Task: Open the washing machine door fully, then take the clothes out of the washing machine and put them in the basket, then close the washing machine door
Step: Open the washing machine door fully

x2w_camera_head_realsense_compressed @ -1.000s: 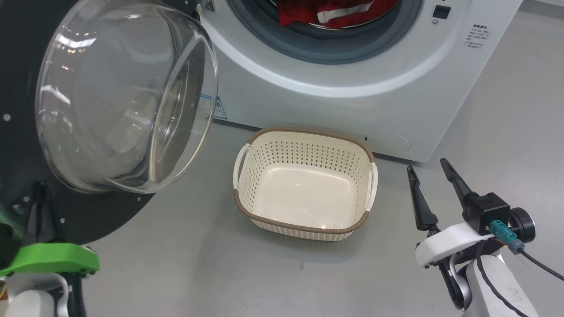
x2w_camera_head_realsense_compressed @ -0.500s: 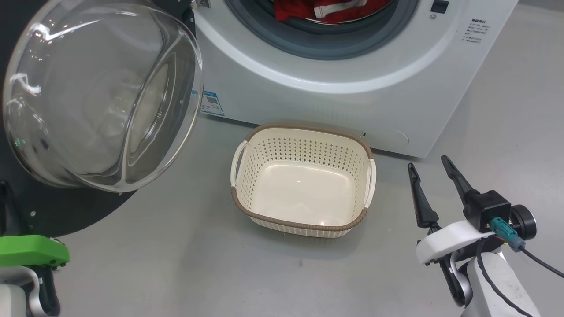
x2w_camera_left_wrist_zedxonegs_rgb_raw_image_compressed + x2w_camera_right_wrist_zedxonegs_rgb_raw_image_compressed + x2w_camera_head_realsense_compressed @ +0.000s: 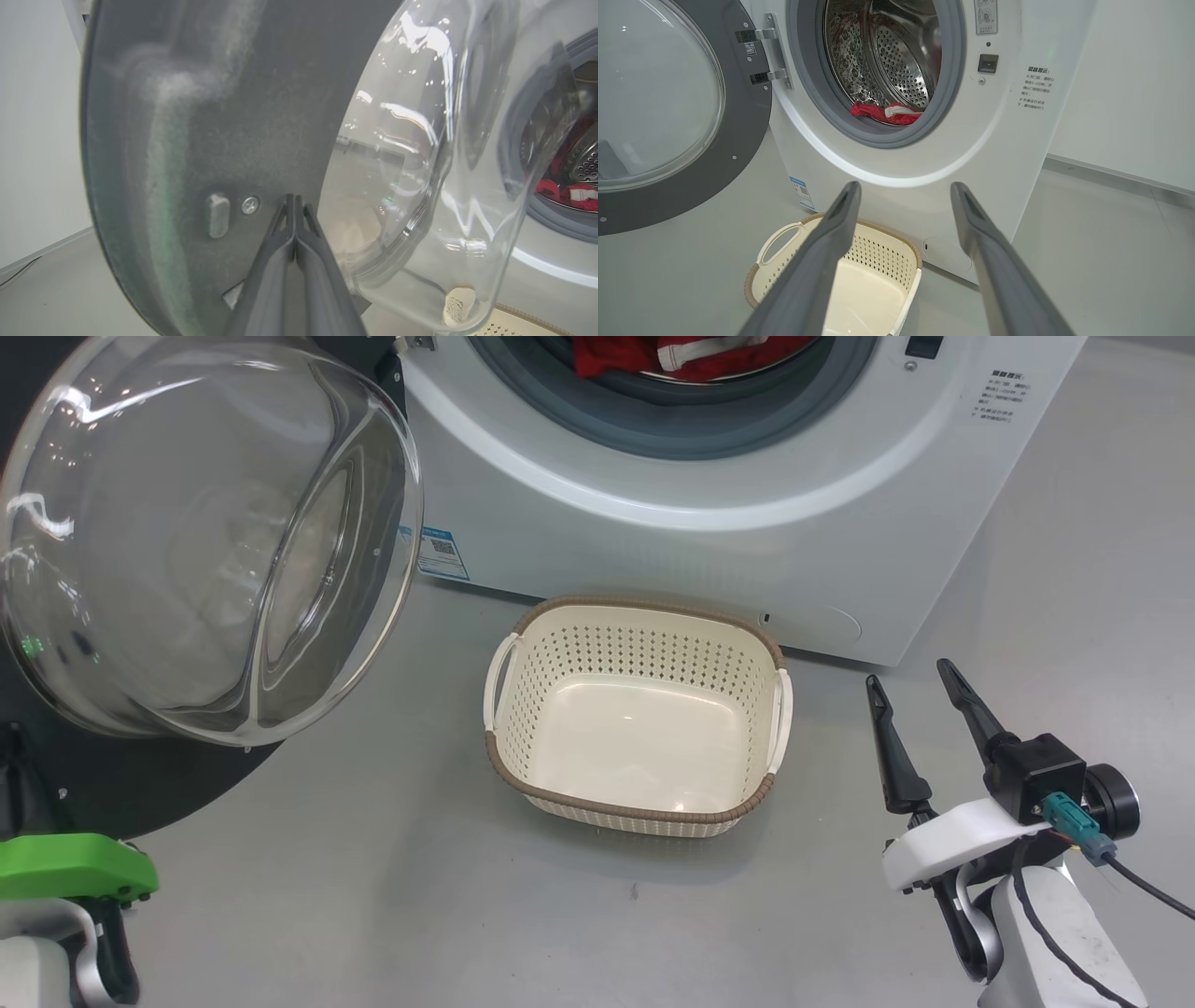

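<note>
The washing machine door (image 3: 140,784) stands swung out at the left, its clear glass bowl (image 3: 205,541) bulging toward me. The white washing machine (image 3: 700,551) holds red clothes (image 3: 691,355) with white trim low in its drum (image 3: 896,51). On the floor before it sits the cream basket (image 3: 644,605), with nothing inside. My left gripper (image 3: 294,200) is shut, its tips at the door's black ring (image 3: 224,116) beside a screw; contact is unclear. My right gripper (image 3: 907,674) is open to the right of the basket, holding nothing.
Grey floor (image 3: 420,896) surrounds the basket. A metal hinge (image 3: 768,56) joins the door to the machine's front. A blue label (image 3: 439,549) and printed text (image 3: 994,397) mark the front panel. A white wall (image 3: 1125,84) stands to the machine's right.
The door has swung a little wider to the left, and my left arm moved left with it. The head camera shifted slightly. My right gripper has stayed open in place.
</note>
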Controlling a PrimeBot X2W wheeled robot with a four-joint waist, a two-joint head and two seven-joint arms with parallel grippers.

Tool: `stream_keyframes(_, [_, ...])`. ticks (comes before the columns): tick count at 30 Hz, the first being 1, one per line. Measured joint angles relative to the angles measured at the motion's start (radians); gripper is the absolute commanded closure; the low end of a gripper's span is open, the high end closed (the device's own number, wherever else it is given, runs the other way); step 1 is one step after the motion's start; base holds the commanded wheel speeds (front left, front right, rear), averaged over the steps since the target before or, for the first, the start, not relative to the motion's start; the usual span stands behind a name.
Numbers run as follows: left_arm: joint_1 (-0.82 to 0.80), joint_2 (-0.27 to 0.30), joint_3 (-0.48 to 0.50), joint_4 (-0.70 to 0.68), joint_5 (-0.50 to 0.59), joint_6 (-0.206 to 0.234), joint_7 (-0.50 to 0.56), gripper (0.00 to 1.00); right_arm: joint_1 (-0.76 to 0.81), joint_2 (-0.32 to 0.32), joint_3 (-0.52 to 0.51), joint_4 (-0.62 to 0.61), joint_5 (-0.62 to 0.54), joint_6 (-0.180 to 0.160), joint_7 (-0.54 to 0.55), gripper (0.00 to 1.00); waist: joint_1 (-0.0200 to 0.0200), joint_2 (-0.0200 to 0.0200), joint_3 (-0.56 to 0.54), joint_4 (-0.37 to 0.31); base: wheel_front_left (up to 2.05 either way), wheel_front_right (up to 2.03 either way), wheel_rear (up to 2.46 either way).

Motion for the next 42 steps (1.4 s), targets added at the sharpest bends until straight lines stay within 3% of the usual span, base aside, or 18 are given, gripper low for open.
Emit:
stream_keyframes(12, [0.079,-0.077,-0.021,-0.090,0.053,0.000,-0.002,1.00,-0.005,0.001,0.002,-0.001,-0.001,0.007,0.000,0.00,0.0000,0.0000,-0.019,-0.007,0.00,0.00,0.00])
stream_keyframes(19, [0.132,-0.094,-0.054,-0.152,0.084,-0.016,-0.002,1.00,-0.004,0.003,0.004,-0.013,0.000,0.008,0.000,0.00,0.0000,0.0000,-0.040,-0.011,0.00,0.00,0.00])
stream_keyframes(22, [0.155,-0.101,-0.078,-0.173,0.102,-0.026,-0.002,0.55,-0.004,0.003,0.012,-0.015,0.003,0.008,0.000,0.00,0.0000,0.0000,-0.049,-0.017,0.00,0.00,0.00])
stream_keyframes(23, [0.164,-0.103,-0.088,-0.173,0.106,-0.029,-0.003,0.13,-0.004,0.004,0.014,-0.015,0.004,0.008,0.000,0.00,0.0000,0.0000,-0.052,-0.019,0.00,0.00,0.00])
stream_keyframes(24, [0.173,-0.105,-0.093,-0.174,0.109,-0.035,-0.003,0.00,-0.004,0.004,0.018,-0.016,0.004,0.008,0.000,0.00,0.0000,0.0000,-0.056,-0.022,0.00,0.00,0.00])
stream_keyframes(42, [0.231,-0.103,-0.191,-0.226,0.173,-0.070,0.002,0.00,0.025,0.006,0.076,-0.024,0.041,0.016,0.000,0.00,0.0000,0.0000,-0.101,-0.121,0.00,0.00,0.00])
